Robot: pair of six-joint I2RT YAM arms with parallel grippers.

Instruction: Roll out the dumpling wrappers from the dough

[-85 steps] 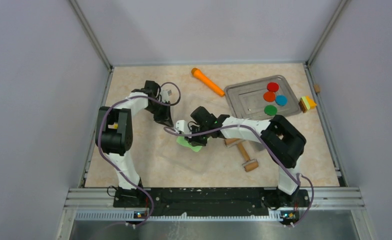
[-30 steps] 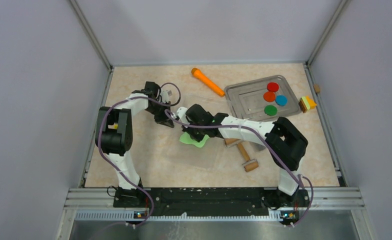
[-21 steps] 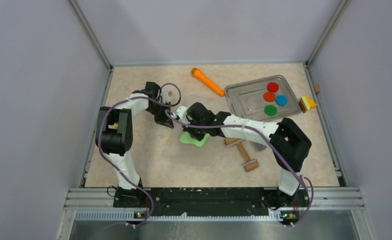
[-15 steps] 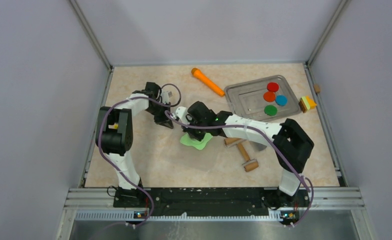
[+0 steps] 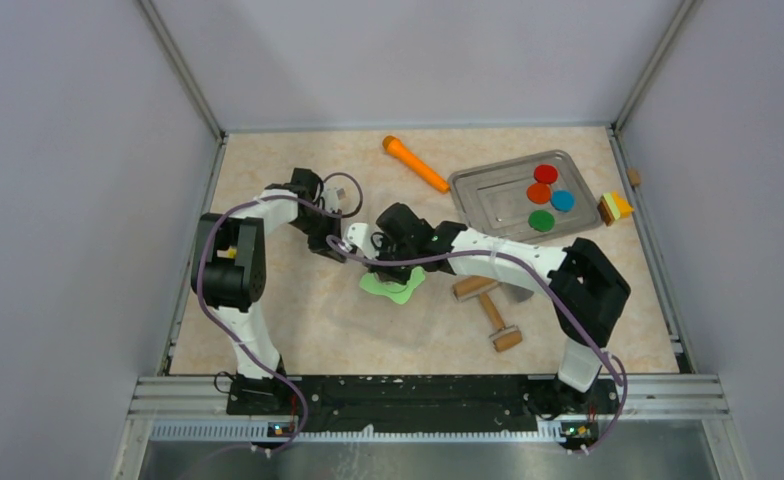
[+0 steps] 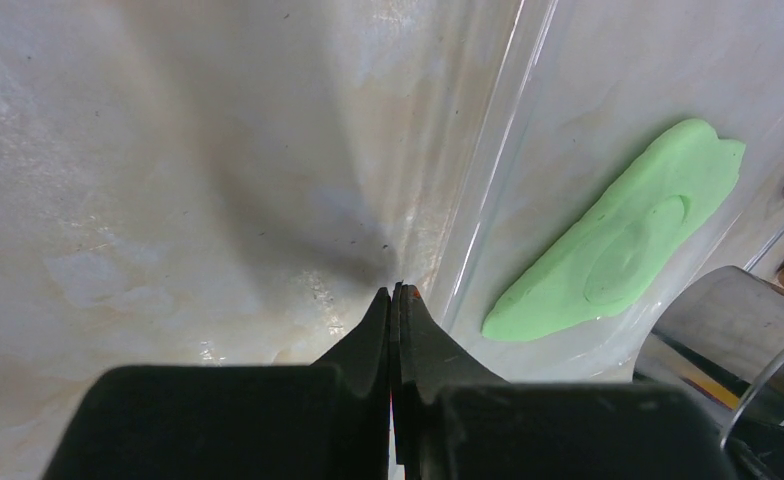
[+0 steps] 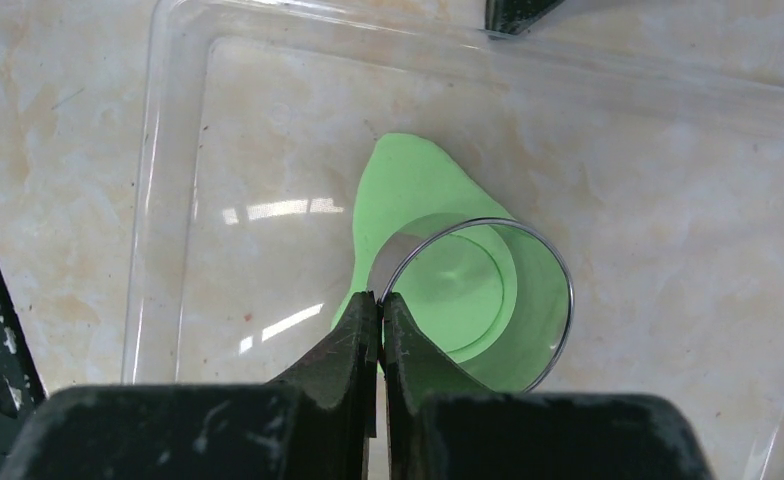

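Observation:
The light green dough (image 5: 393,287) lies as a flat irregular sheet on a clear plastic tray (image 5: 388,322). It also shows in the left wrist view (image 6: 568,290) and the right wrist view (image 7: 408,180). My right gripper (image 7: 380,298) is shut on the rim of a metal ring cutter (image 7: 546,340), which stands over the dough. A round disc outline (image 7: 458,290) is pressed into the dough inside the ring. No separate lime wrapper shows. My left gripper (image 6: 396,292) is shut on the clear tray's edge (image 6: 488,150), left of the dough.
A metal tray (image 5: 488,200) at the back right holds red, orange, blue and dark green discs. An orange cylinder (image 5: 415,163) lies left of it. A wooden roller (image 5: 491,310) lies right of the dough. A small yellow-red block (image 5: 615,207) sits by the right wall.
My right gripper has raised the ring cutter over the dough. The left gripper barely moved, and the clear tray and roller moved a little.

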